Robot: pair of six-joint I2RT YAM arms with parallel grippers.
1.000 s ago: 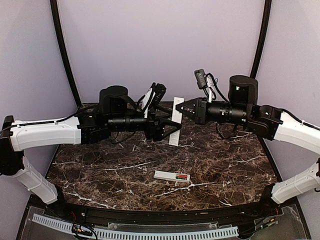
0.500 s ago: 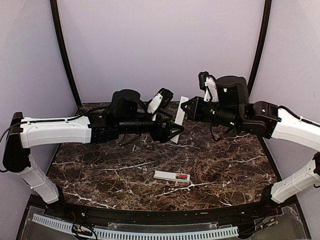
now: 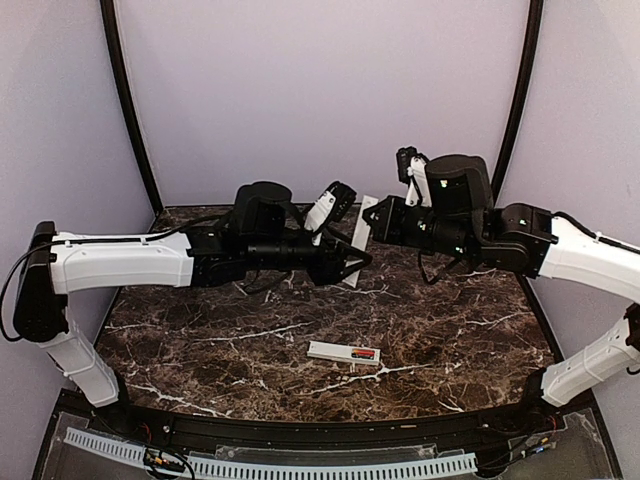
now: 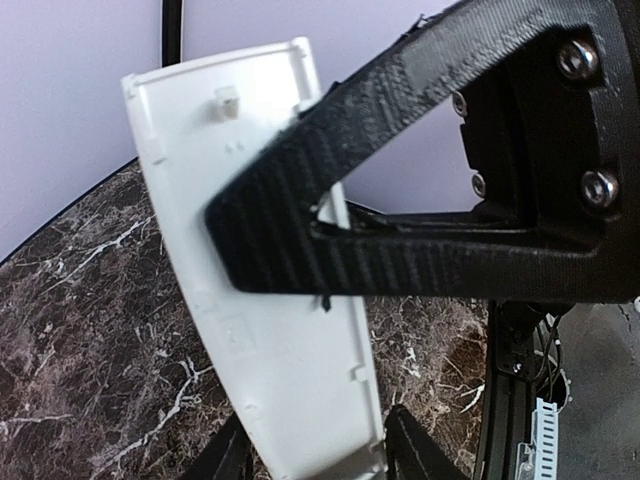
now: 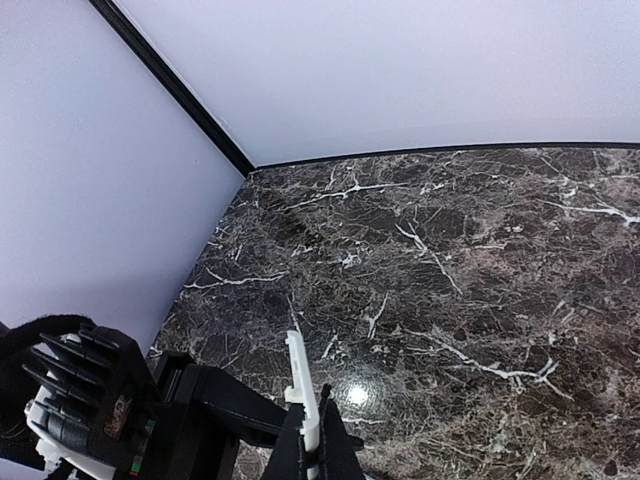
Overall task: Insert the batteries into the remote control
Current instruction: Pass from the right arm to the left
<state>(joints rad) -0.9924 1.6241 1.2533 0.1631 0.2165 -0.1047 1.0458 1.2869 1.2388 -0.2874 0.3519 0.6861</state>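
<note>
While left fingers [image 4: 420, 270] close around and right fingers [image 5: 332, 450] pinch a flat white strip [image 4: 280, 370], the remote control [image 3: 335, 351] lies on the marbled desk [image 3: 450, 320].

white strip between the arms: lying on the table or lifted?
Lifted. The white strip stands tilted, clear of the table, with the left claw closing around it and the right claw pinching its edge.

A flat white strip [image 4: 280, 380] stands almost upright above the far part of my bench [image 3: 200, 340], a dark brown marble top veined with white. Pale lilac walls [image 3: 320, 90] close it in. Two black curved poles [image 3: 125, 100] rise at the back corners, and a slotted white rail [image 3: 300, 465] runs along the near edge.
</note>
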